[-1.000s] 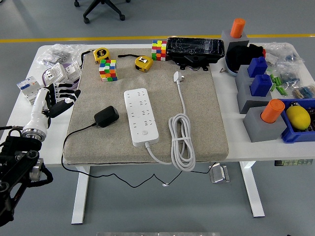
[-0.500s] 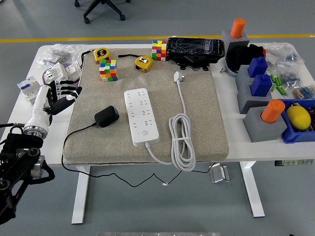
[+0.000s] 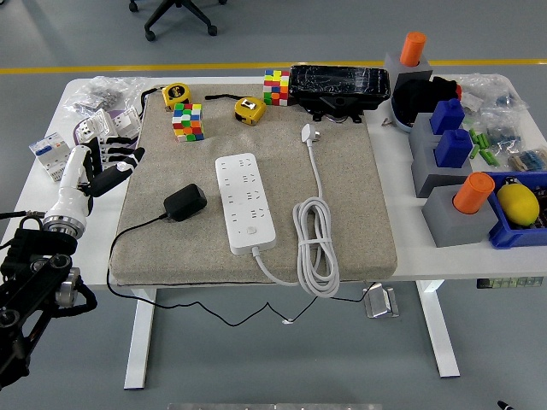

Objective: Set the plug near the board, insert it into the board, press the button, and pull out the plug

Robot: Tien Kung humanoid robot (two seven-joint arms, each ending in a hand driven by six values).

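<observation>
Head view: the left hand (image 3: 101, 171) sits over the left edge of the table (image 3: 427, 256), beside the beige mat (image 3: 359, 213). Compared with one second ago it has crept up and slightly toward the far side; the forearm has followed it. Fingers are loosely spread, holding nothing. Of the right arm only a fingertip is in the picture, at the bottom right edge.

Nothing on the mat has shifted over the same interval. The black plug (image 3: 185, 202) lies flat on the mat, just left of the white power strip (image 3: 247, 201), near it but not touching. Its thin black cable (image 3: 128, 243) runs off the mat's left side and loops under the table. The strip's sockets all look unoccupied. The strip's button (image 3: 250, 230) is near its front end; whether it is on or off cannot be read here. The strip's own white cord (image 3: 314, 248) lies coiled to its right, with its white plug (image 3: 308, 133) up near the back of the mat.

Judgement: the plug already lies near the strip, as the opening clause of the task wants. That arrangement fits either a plug waiting to be inserted or one set down again after being pulled out; one frame does not separate these. The hand's slow drift is small and ends well apart from the plug, so it does not yet commit to a reach.
</observation>
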